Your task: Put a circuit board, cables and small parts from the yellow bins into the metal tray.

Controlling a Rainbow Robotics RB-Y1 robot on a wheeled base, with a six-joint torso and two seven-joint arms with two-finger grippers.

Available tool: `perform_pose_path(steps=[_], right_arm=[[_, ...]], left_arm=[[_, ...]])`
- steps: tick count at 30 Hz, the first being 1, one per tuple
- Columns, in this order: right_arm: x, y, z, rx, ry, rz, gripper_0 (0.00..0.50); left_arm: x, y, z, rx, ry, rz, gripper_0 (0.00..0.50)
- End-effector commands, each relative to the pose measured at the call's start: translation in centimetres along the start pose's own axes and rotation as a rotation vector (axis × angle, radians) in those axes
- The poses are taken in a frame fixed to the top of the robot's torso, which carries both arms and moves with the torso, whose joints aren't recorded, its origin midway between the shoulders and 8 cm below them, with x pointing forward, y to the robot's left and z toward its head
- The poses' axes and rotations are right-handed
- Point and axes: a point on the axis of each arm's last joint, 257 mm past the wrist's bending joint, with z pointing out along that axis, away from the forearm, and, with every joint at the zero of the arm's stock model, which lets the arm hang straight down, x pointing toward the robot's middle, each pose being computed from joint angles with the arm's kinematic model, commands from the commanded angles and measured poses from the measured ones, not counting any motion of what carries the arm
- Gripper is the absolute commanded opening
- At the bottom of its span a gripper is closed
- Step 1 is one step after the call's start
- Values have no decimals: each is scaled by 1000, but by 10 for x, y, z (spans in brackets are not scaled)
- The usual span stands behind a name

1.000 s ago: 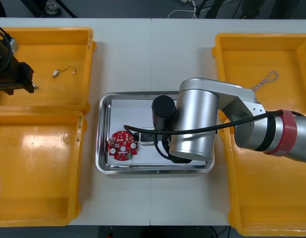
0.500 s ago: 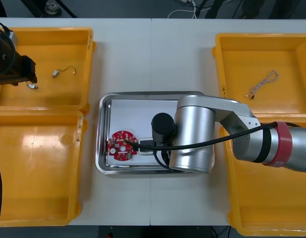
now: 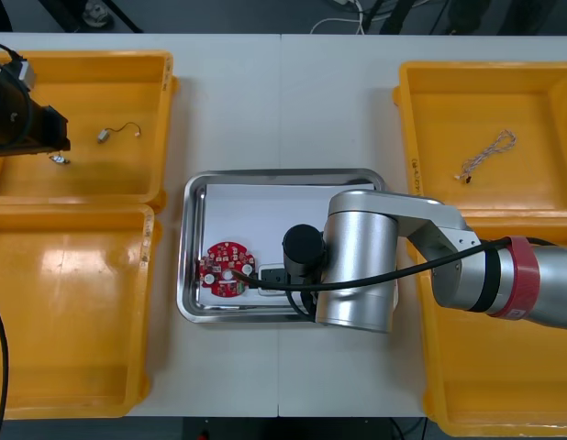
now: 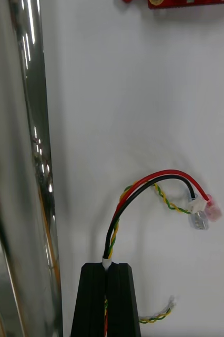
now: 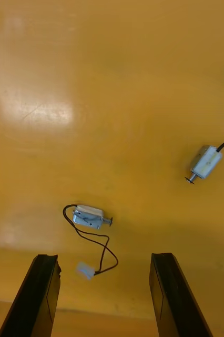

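**Item – red and yellow cable** [image 4: 164,174], with a black lead running alongside and small clear plugs at one end.
Handling: judged light, limp and springy – it will flop and curl, not lie where aimed. The leads are thin, so take it at mid-length as a bundle, not by the plugs.
Location: over the white floor of the metal tray [image 3: 194,247], just beside its shiny rim, with the round red circuit board [image 3: 227,270] lying near in the same tray.
Holder: right gripper [image 4: 107,268], low in the tray, its fingers pinched together on the bundle. The plug end arcs forward past the tips and a short tail trails out behind.

**Item – small metal part** [image 5: 88,217], with a thin black lead and a white plug.
Handling: judged light, hard and smooth; grip the metal body across its short sides, since the lead would slip.
Location: floor of the far left yellow bin [image 3: 91,92], ahead of the left gripper [image 5: 104,258], which hangs above with fingers spread wide and holds nothing. A second small metal part [image 5: 205,161] lies farther off.
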Motion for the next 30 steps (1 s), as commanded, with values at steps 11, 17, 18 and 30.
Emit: perform_pose_path(steps=[11,17,18,30], right_arm=[[-12,-15,-3,71,-25,-8,500],[-13,-22,-7,80,-35,6,500],[-13,-24,-8,81,-35,9,500],[-2,-50,-42,5,-47,159,500]], left_arm=[[-40,20,0,12,-121,61,500],[-39,16,10,25,-131,66,500],[-38,16,11,24,-130,68,500],[-29,15,26,21,-115,87,500]])
